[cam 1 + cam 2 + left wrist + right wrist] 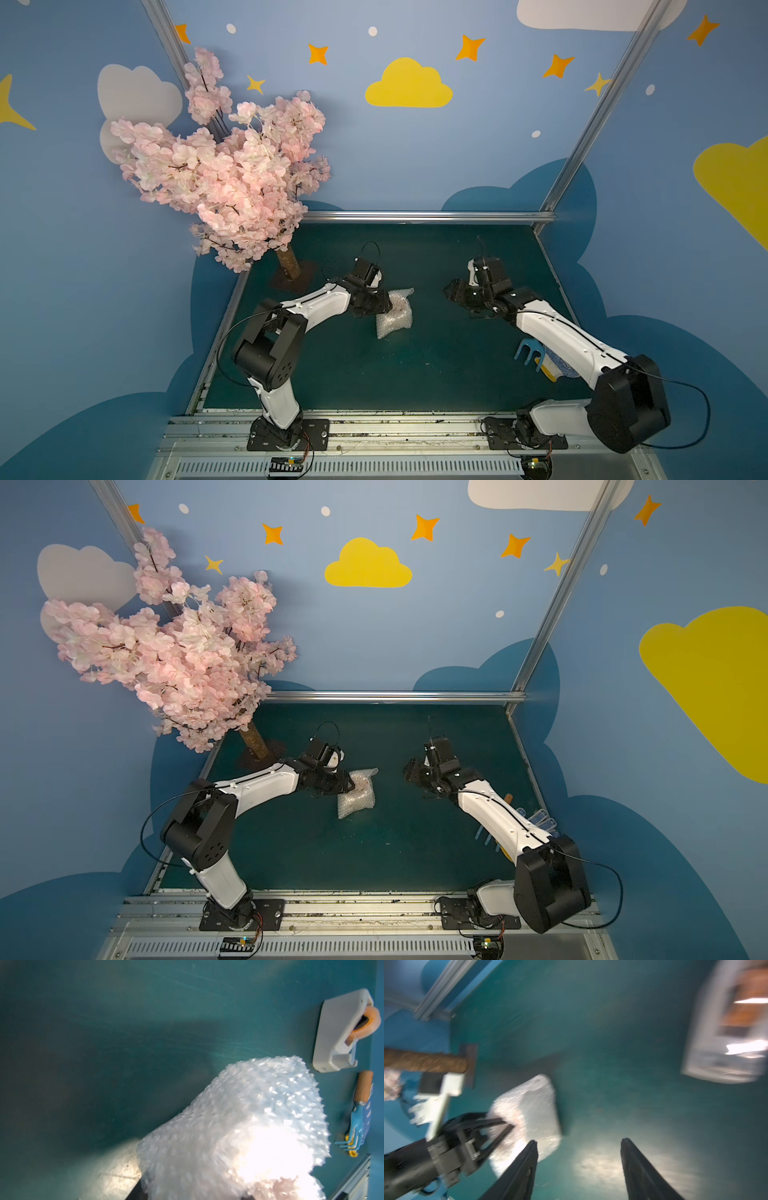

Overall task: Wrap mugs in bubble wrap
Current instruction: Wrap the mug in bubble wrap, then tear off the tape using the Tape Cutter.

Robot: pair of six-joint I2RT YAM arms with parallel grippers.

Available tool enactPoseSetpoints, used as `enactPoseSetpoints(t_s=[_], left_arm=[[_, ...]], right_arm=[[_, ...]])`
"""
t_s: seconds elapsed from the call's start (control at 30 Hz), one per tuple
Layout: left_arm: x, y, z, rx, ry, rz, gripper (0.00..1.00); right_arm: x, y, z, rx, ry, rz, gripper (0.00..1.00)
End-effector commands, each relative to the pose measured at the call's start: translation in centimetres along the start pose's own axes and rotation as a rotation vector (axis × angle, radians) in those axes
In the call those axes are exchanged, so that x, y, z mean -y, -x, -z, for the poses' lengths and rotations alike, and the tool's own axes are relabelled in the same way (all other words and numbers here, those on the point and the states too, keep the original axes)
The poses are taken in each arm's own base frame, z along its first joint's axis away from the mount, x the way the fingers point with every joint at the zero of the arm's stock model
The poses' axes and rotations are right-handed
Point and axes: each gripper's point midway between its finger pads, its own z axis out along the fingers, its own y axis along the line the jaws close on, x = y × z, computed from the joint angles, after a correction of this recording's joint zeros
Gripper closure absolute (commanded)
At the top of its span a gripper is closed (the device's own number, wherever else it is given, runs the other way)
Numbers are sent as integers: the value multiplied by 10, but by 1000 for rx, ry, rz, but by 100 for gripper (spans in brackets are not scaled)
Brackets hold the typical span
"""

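The bubble wrap [397,318] [360,795] sits as a crumpled bundle in the middle of the green table [436,374]. It shows in the lower middle and right of the left wrist view as a bright bubbly mass [249,1122]. The mug is hidden inside it; only a pinkish tinge shows through the film. My left gripper [387,305] [351,785] reaches in from the left, and in the right wrist view its dark fingers [506,1125] are shut on the bundle's edge [533,1105]. My right gripper [449,291] [409,773] [579,1140] hovers to the right of the bundle, open and empty, well apart from it.
A cream tape dispenser [340,1032] [720,1043] with a brown roll stands on the table's right side. A blue hand rake [530,351] [360,1109] with a wooden handle lies beside my right arm. A pink blossom tree [224,174] stands at the back left.
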Motion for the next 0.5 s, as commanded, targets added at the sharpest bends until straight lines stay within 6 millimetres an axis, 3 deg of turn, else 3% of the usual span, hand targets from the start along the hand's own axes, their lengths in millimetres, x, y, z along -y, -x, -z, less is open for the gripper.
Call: enactPoseSetpoints(t_s=[0.0, 0.33, 0.47], left_arm=[[-7, -9, -8, -63, 23, -86, 49], [-6, -6, -11, -77, 20, -105, 49], [-4, -8, -11, -81, 11, -99, 50]], right_arm=[[30, -3, 7, -92, 44, 2, 38], [90, 44, -9, -122, 237, -258, 54], [100, 58, -19, -109, 269, -279, 59]])
